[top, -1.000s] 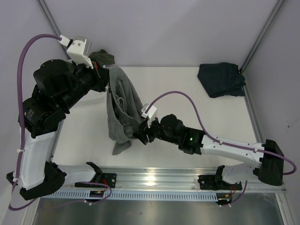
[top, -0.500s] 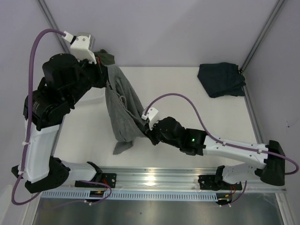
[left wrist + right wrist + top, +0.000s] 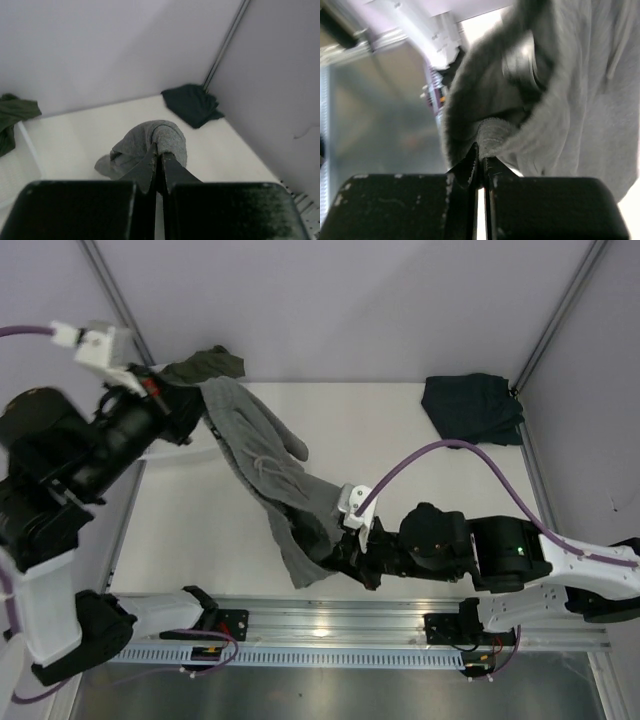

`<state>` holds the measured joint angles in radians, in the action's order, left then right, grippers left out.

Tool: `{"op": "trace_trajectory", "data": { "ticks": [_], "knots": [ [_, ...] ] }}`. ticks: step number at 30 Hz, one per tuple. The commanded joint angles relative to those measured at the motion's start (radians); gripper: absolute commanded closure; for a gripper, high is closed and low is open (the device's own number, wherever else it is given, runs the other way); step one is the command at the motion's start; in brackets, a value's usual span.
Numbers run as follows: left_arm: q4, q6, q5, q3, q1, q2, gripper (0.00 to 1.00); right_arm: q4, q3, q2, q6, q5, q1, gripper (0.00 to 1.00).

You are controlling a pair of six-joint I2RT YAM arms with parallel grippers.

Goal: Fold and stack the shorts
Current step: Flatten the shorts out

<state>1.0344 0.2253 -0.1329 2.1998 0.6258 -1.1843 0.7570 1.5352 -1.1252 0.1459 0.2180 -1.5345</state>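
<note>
**Two arms hold the light grey shorts aloft over the table**

The left gripper [image 3: 159, 156] is pinched tight on one edge of the light grey shorts [image 3: 262, 462], high at the far left. The right gripper [image 3: 480, 152] is clamped on a thick hem at the cloth's near end, well above the table. The cloth sags between them and looks light, limp and apt to twist, so hems or the waistband seem the firmest holds. The olive green shorts [image 3: 207, 364] lie bunched at the far-left corner, the dark navy shorts [image 3: 472, 408] at the far-right. The bare table [image 3: 400, 450] between offers room to spread the cloth flat, though the near edge is close.
</note>
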Motion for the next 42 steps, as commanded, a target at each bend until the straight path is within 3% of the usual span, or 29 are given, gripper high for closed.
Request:
{"op": "trace_trajectory", "data": {
  "ticks": [1, 3, 6, 10, 11, 15, 17, 19, 21, 22, 23, 25, 27, 28, 29, 30, 32, 33, 35, 40, 42],
  "knots": [
    [-0.191, 0.042, 0.038, 0.009, -0.005, 0.101, 1.0, 0.097, 0.074, -0.015, 0.0, 0.039, -0.052, 1.0],
    [-0.195, 0.031, 0.01, 0.002, -0.005, 0.091, 1.0, 0.125, 0.11, -0.021, 0.004, 0.134, -0.041, 1.0],
    [-0.214, 0.006, -0.039, -0.031, -0.005, 0.022, 1.0, 0.188, 0.149, -0.038, 0.006, 0.14, 0.092, 1.0],
    [-0.261, 0.005, -0.031, -0.058, -0.041, -0.113, 1.0, 0.231, 0.166, -0.08, -0.034, 0.066, 0.403, 1.0],
    [-0.276, 0.02, -0.004, -0.061, -0.057, -0.174, 1.0, 0.226, 0.17, -0.097, -0.049, 0.043, 0.536, 1.0],
    [-0.364, 0.074, 0.097, 0.006, -0.162, -0.342, 1.0, 0.148, 0.23, -0.238, -0.117, -0.191, 0.879, 1.0],
    [-0.411, 0.117, 0.18, 0.108, -0.228, -0.453, 1.0, 0.14, 0.36, -0.316, -0.105, -0.242, 1.018, 1.0],
    [-0.477, 0.153, 0.235, 0.161, -0.294, -0.517, 1.0, 0.159, 0.49, -0.459, -0.089, -0.249, 1.069, 1.0],
    [-0.513, 0.203, 0.278, 0.285, -0.33, -0.601, 1.0, 0.218, 0.763, -0.563, -0.089, -0.249, 1.108, 1.0],
    [-0.539, 0.235, 0.294, 0.302, -0.365, -0.615, 1.0, 0.243, 0.875, -0.67, -0.094, -0.241, 1.117, 1.0],
    [-0.616, 0.25, 0.303, 0.292, -0.382, -0.618, 1.0, 0.269, 1.093, -0.723, -0.097, -0.243, 1.129, 1.0],
    [-0.7, 0.281, 0.314, 0.209, -0.422, -0.597, 1.0, 0.282, 1.193, -0.798, -0.103, -0.258, 1.174, 1.0],
    [-0.834, 0.286, 0.322, 0.071, -0.434, -0.533, 1.0, 0.187, 1.027, -0.766, -0.108, -0.284, 1.221, 1.0],
    [-0.89, 0.281, 0.325, -0.071, -0.434, -0.499, 1.0, 0.135, 0.923, -0.734, -0.1, -0.31, 1.241, 1.0],
    [-1.033, 0.287, 0.326, -0.153, -0.434, -0.461, 1.0, 0.061, 0.678, -0.641, -0.073, -0.374, 1.26, 1.0],
    [-1.118, 0.292, 0.323, -0.402, -0.434, -0.421, 1.0, -0.082, 0.558, -0.59, -0.06, -0.391, 1.286, 1.0],
    [-1.229, 0.292, 0.303, -0.552, -0.434, -0.318, 1.0, -0.172, 0.372, -0.486, -0.048, -0.393, 1.304, 1.0],
    [-1.284, 0.292, 0.3, -0.735, -0.434, -0.292, 1.0, -0.201, 0.245, -0.467, -0.043, -0.402, 1.313, 1.0],
    [-1.321, 0.304, 0.308, -0.849, -0.433, -0.218, 1.0, -0.231, 0.119, -0.405, -0.042, -0.433, 1.335, 1.0],
    [-1.499, 0.361, 0.24, -1.485, -0.419, -0.068, 1.0, -0.398, -0.371, -0.253, 0.018, -0.393, 1.3, 1.0],
    [-1.508, 0.364, 0.187, -1.577, -0.414, 0.0, 1.0, -0.418, -0.479, -0.193, 0.041, -0.347, 1.26, 1.0]
  ]
}}
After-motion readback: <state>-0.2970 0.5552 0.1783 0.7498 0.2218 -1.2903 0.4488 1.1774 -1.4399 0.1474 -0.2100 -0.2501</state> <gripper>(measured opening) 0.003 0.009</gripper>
